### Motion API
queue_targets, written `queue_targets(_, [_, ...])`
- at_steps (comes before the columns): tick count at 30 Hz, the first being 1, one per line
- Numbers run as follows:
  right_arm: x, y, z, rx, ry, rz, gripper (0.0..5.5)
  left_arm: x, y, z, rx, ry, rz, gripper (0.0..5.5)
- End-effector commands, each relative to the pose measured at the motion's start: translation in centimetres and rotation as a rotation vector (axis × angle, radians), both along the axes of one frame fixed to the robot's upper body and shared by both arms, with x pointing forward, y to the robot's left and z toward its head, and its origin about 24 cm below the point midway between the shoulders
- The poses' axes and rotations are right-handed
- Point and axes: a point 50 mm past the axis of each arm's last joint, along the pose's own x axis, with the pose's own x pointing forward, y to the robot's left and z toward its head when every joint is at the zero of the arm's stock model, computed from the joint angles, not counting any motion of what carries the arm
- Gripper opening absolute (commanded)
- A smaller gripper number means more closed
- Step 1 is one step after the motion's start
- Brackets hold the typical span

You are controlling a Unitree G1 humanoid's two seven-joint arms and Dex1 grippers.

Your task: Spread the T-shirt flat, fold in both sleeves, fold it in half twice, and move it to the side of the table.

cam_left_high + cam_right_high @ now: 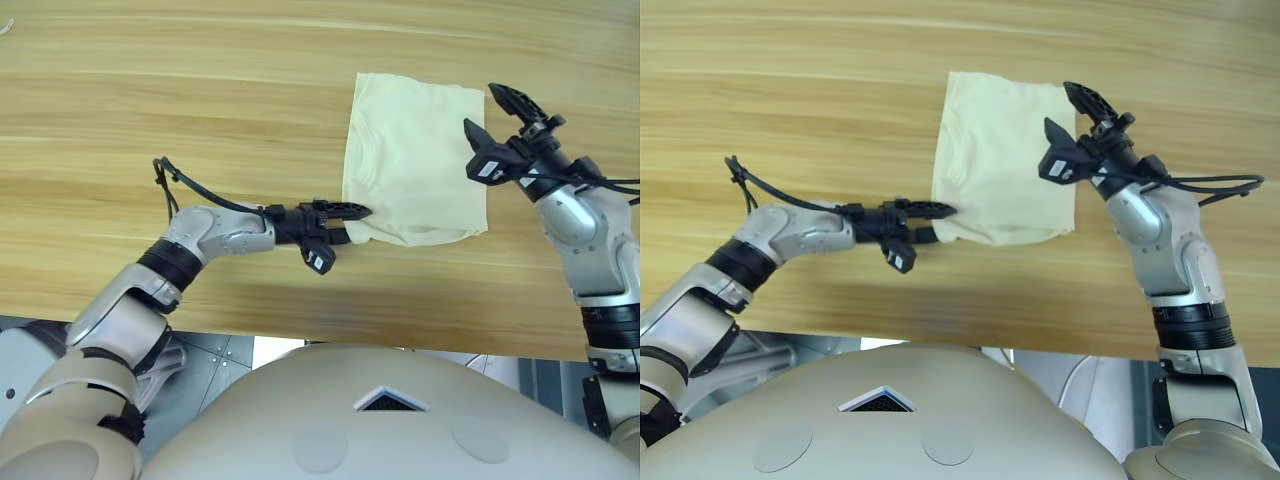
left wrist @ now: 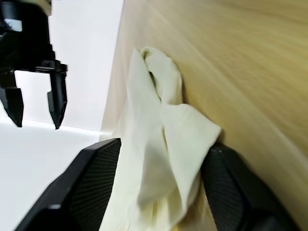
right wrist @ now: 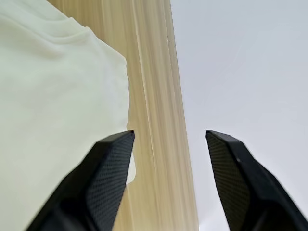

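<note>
**Q:** Where is the T-shirt lying?

**A:** The T-shirt (image 1: 415,160) lies on the wooden counter (image 1: 150,90), ahead of me and towards my right. It is pale yellow and folded into an upright oblong, with its long edges running away from me. The far edge lies flat. The near edge bulges a little and is rounded at the corners.

**Q:** What is your left claw doing?

**A:** My left claw (image 1: 355,215) is low at the near left corner of the cloth, with my arm stretched in from the left just above the counter. It is part open around that corner. Seen from my wrist, a bunch of crumpled fabric lies between the two dark fingers (image 2: 91,178), and the wood is right beside it.

**Q:** And your right claw?

**A:** My right claw (image 1: 478,105) is released and carries nothing. It hangs over the right edge of the oblong near the far right corner, with its jaws spread wide. Below that wrist I see my two fingers (image 3: 103,168) well apart. A corner of the cloth lies under one of them, and bare counter boards sit in the gap between them.

**Q:** Does the right claw touch the cloth?

**A:** No. From my head it looks raised clear of the fabric.
</note>
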Motion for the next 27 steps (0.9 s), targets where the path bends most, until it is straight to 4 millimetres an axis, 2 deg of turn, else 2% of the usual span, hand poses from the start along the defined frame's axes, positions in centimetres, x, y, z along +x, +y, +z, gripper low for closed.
queue_targets(1, [-0.2,-0.1,-0.8,0.02,0.01,-0.016,2.75,-2.5,2.1,-5.2,0.255,0.1,0.034,2.93])
queue_targets(6, [-0.9,0.0,-1.6,0.036,0.027,-0.014,2.75,-2.4,2.6,-5.9,0.238,0.111,0.103,2.93])
queue_targets(18, [-1.3,-0.5,-1.4,0.026,0.038,-0.017,2.75,-2.4,6.9,-6.0,0.309,0.142,0.196,2.93])
queue_targets(23, [-2.7,-1.4,-1.2,-0.024,0.085,-0.004,2.75,-2.3,8.2,-5.7,0.345,0.142,0.217,2.93])
queue_targets(27, [-4.4,-1.4,-1.6,-0.049,0.161,0.028,2.75,-2.4,8.2,-5.7,0.341,0.146,0.222,2.93])
